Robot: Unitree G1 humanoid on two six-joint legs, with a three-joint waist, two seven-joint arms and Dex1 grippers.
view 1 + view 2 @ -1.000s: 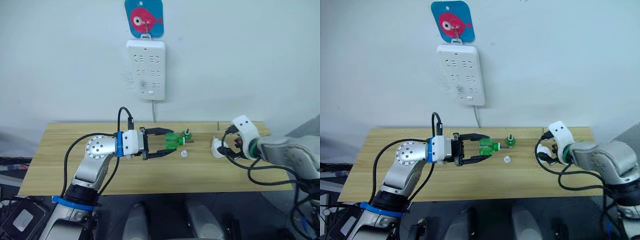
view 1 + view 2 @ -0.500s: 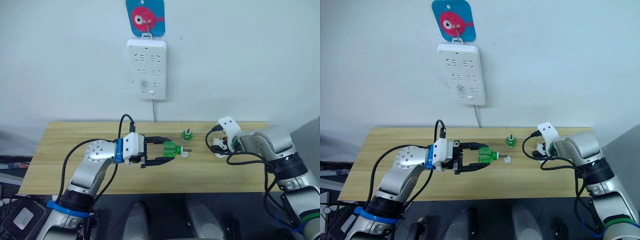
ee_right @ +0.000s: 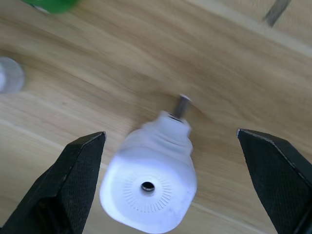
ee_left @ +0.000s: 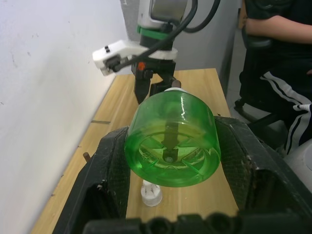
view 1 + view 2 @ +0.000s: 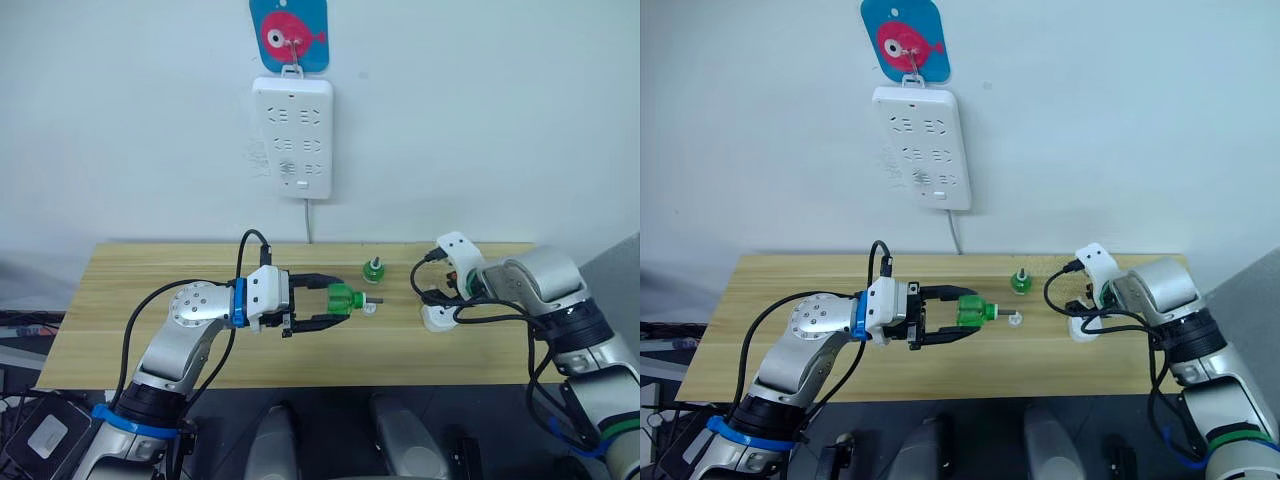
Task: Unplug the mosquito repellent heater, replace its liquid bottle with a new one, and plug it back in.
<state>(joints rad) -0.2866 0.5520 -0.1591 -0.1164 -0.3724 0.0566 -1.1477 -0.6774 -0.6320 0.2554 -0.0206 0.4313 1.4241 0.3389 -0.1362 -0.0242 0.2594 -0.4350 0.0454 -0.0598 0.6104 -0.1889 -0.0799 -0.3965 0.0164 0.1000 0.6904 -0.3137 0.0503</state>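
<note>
Two fingers of the left gripper [image 5: 322,300] pinch the new bottle [image 4: 170,141] above the table [image 5: 120,320]. The right gripper [image 3: 170,185] is spread wide around the heater [image 3: 150,184]. Farther back stands the old bottle [image 5: 373,269].

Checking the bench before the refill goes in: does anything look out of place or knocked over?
Nothing is spilled. The small white plastic heater lies on its side on the wooden table, between the open right gripper's fingers. A small white screw cap lies loose on the table. The left gripper holds a translucent green bottle sideways.
</note>
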